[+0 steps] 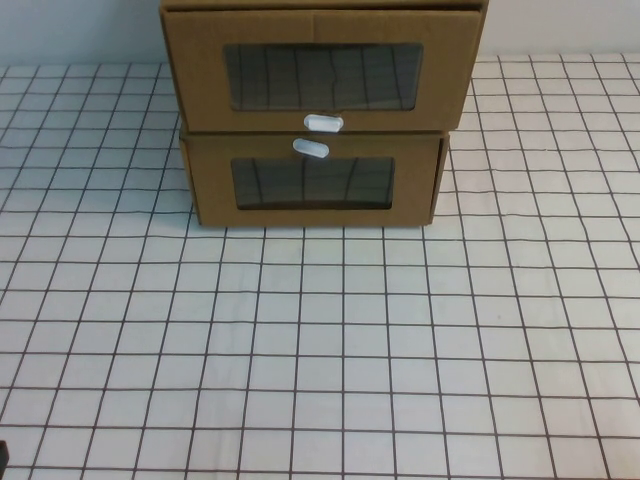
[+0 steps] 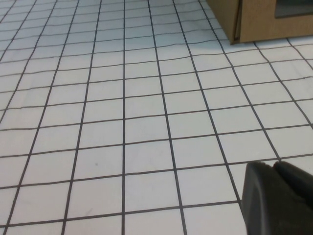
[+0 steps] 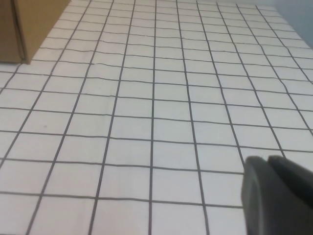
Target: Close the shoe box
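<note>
The brown cardboard drawer-style shoe box (image 1: 315, 88), top centre, sticks out — light, dentable; I'd push its front panel flat. My left gripper (image 2: 279, 198) and right gripper (image 3: 276, 196) hover low; grip unclear.

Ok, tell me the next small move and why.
Probably bring one gripper toward the front of the shoe box: its drawer juts forward over the lower box, while the left gripper and right gripper both hang over the table, short of it.
</note>
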Robot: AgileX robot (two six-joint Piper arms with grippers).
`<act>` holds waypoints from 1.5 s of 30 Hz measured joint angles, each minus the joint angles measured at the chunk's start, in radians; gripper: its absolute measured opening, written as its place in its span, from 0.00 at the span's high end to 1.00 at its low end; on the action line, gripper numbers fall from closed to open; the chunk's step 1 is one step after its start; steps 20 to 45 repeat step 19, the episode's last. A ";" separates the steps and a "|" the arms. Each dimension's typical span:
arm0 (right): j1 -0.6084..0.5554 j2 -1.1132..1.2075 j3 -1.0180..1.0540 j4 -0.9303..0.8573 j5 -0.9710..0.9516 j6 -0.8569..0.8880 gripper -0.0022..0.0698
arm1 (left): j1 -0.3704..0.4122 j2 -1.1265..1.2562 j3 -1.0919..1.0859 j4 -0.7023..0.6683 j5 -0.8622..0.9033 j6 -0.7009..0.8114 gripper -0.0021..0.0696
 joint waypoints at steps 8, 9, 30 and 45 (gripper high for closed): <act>0.000 0.000 0.000 0.000 0.011 0.000 0.99 | 0.000 -0.002 0.000 0.000 0.000 0.000 0.98; 0.000 0.000 0.000 0.000 0.011 0.000 0.99 | 0.000 -0.002 0.000 0.000 0.000 0.000 0.98; 0.000 0.000 0.000 0.000 0.011 0.000 0.99 | 0.000 -0.002 0.000 0.000 0.000 0.000 0.98; 0.000 0.000 0.000 0.000 0.011 0.000 0.99 | 0.000 -0.002 0.000 0.000 0.000 0.000 0.98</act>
